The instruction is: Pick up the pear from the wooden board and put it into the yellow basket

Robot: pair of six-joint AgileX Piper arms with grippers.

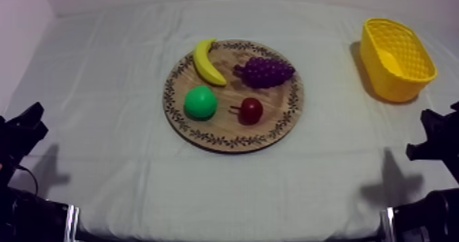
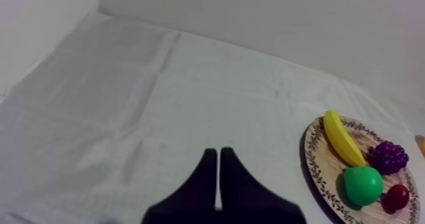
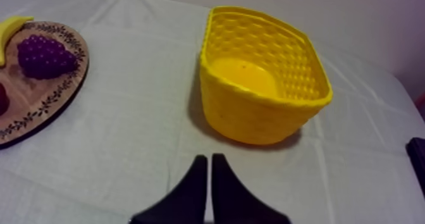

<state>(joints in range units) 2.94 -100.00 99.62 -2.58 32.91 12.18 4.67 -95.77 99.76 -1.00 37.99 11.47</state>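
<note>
Top: finding the pear (image 1: 201, 102) near the left edge of the wooden board (image 1: 276, 115); yellow basket (image 1: 384, 81) at the tabletop's far right corner. Left wrist: holding left hand (image 2: 219, 152) pressed together, off the board. Right wrist: holding right hand (image 3: 209, 157) likewise. Not yet reaching; next, probably spreading over the pear.

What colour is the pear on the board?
Bright green; the pear shows best in the top view.

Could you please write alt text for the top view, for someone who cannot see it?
A round wooden board in the middle of the table holds a green pear, a banana, grapes and a small red fruit. An empty yellow basket stands apart at the far right. The left arm and right arm sit low at the near corners.
</note>
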